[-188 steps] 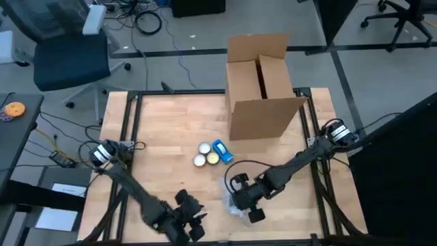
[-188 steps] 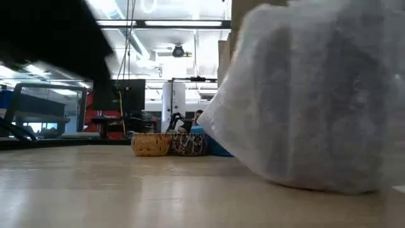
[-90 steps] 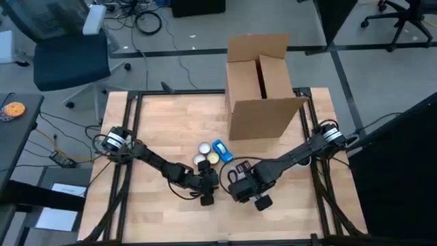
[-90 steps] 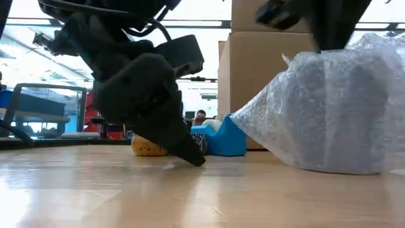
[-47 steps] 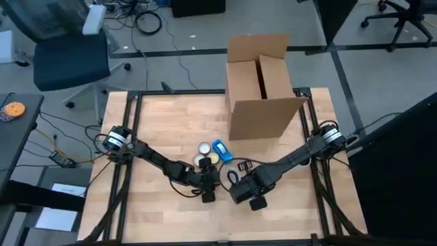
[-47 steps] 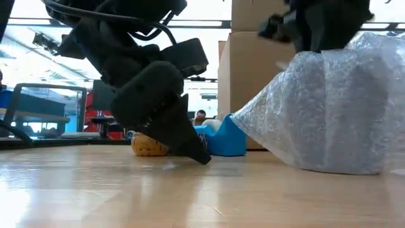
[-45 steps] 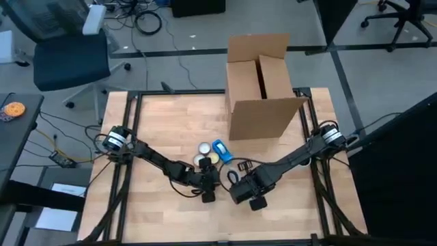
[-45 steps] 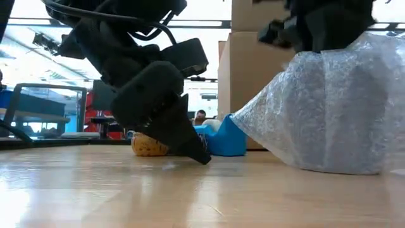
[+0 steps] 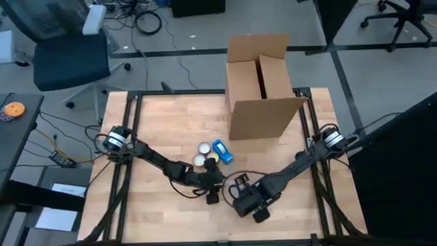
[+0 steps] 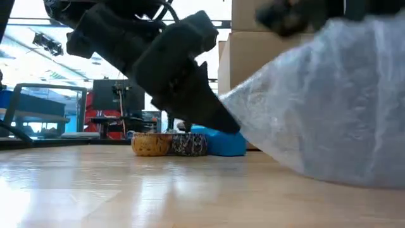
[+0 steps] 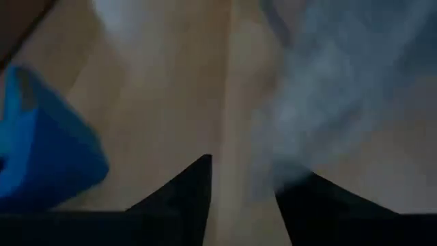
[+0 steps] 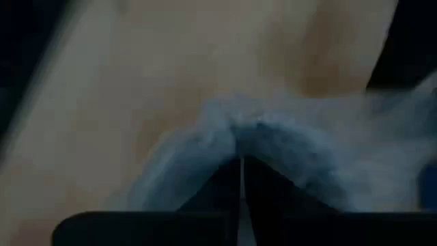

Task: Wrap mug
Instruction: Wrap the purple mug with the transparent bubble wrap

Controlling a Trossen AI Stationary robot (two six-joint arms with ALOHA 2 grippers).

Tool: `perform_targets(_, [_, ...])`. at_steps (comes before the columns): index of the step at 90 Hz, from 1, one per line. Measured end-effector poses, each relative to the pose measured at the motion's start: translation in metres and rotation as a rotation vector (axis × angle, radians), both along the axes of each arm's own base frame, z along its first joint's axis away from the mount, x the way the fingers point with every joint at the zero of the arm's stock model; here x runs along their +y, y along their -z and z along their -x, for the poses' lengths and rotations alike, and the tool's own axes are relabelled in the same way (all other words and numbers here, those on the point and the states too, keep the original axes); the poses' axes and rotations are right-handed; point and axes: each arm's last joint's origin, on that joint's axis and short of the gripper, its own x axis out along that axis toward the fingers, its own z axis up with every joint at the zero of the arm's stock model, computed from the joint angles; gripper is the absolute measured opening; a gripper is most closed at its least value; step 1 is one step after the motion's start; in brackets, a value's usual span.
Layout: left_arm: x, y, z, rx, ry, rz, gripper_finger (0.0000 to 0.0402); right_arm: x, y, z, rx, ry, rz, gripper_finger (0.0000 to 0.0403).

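Observation:
The blue tape dispenser lies on the table before the cardboard box, next to small round cups (image 9: 203, 155); the low view shows it (image 10: 223, 143) behind my left gripper. A crumpled bundle of clear bubble wrap (image 10: 329, 107) rests on the table near the front edge, mostly hidden under my right gripper (image 9: 250, 203) in the high view. My right gripper (image 12: 240, 171) is shut on the wrap. My left gripper (image 9: 213, 190) is open, just left of the bundle and raised off the table, its fingers (image 11: 201, 181) pointing at the wrap's edge (image 11: 321, 96). My right gripper pinches a gathered fold of the bubble wrap (image 12: 239, 133) between its two shut fingers, coming from above. The bundle's underside (image 10: 329, 177) rests on the table. My left gripper stands at the wrap's left edge (image 11: 283, 167); I cannot tell whether a finger touches it.
An open cardboard box (image 9: 263, 85) stands at the far middle of the table. The table frame's dark rails (image 9: 130, 137) run along both sides. Bare wood (image 9: 157, 123) lies at the far left.
My right gripper has moved toward the near edge and dragged the bubble wrap bundle along the table, so the bundle looms larger in the low view. My left gripper has risen off the table and shifted right toward the wrap's edge.

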Motion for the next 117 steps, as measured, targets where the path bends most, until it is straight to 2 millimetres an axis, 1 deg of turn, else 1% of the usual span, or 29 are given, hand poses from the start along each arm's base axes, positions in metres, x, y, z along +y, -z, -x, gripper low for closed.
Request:
perform_targets(4, [-0.004, -0.002, 0.000, -0.019, 0.035, 0.005, 0.0137, 0.002, -0.006, 0.001, -0.012, 0.001, 0.021, 0.0000])
perform_targets(11, [-0.011, -0.006, -0.001, -0.061, 0.108, 0.029, 0.0137, -0.001, -0.011, 0.003, 0.003, 0.042, 0.069, 0.0000])
perform_targets(21, [-0.021, -0.010, 0.001, -0.099, 0.181, 0.072, 0.0137, -0.004, -0.020, 0.007, 0.043, 0.112, 0.082, 0.0000])
perform_targets(28, [-0.027, -0.012, 0.003, -0.111, 0.211, 0.087, 0.0137, -0.003, -0.025, 0.007, 0.048, 0.155, 0.069, 0.0000])
perform_targets(37, [-0.033, -0.013, 0.004, -0.127, 0.227, 0.093, 0.0137, 0.004, -0.029, 0.006, 0.004, 0.179, 0.017, 0.0000])
perform_targets(42, [-0.034, -0.014, 0.005, -0.131, 0.231, 0.095, 0.0137, 0.007, -0.029, 0.005, -0.004, 0.177, -0.018, 0.0000])
perform_targets(53, [-0.035, -0.015, 0.005, -0.141, 0.232, 0.101, 0.0137, 0.014, -0.017, 0.006, -0.012, 0.189, -0.079, 0.0000])
perform_targets(61, [-0.038, -0.015, 0.006, -0.143, 0.238, 0.103, 0.0137, 0.016, -0.004, 0.007, -0.026, 0.198, -0.099, 0.0000])
perform_targets(71, [-0.039, -0.015, 0.006, -0.150, 0.243, 0.106, 0.0137, 0.018, 0.015, 0.005, -0.084, 0.199, -0.142, 0.0000])
perform_targets(83, [-0.039, -0.015, 0.006, -0.149, 0.242, 0.107, 0.0137, 0.009, 0.042, 0.008, -0.094, 0.241, -0.169, 0.0000])
perform_targets(90, [-0.039, -0.015, 0.006, -0.148, 0.239, 0.111, 0.0137, 0.003, 0.051, 0.012, -0.075, 0.284, -0.175, 0.0000])
perform_targets(94, [-0.039, -0.015, 0.006, -0.145, 0.239, 0.111, 0.0137, 0.001, 0.053, 0.013, -0.049, 0.301, -0.174, 0.0000])
perform_targets(99, [-0.039, -0.014, 0.007, -0.137, 0.239, 0.108, 0.0137, 0.001, 0.050, 0.013, -0.028, 0.307, -0.174, 0.0000])
perform_targets(107, [-0.039, -0.013, 0.008, -0.115, 0.239, 0.102, 0.0137, 0.003, 0.036, 0.010, -0.018, 0.302, -0.173, 0.0000])
perform_targets(113, [-0.039, -0.010, 0.009, -0.083, 0.247, 0.093, 0.0137, 0.006, 0.019, 0.010, -0.017, 0.292, -0.177, 0.0000])
perform_targets(117, [-0.039, -0.009, 0.010, -0.059, 0.260, 0.095, 0.0137, 0.008, 0.004, 0.009, -0.040, 0.290, -0.187, 0.0000])
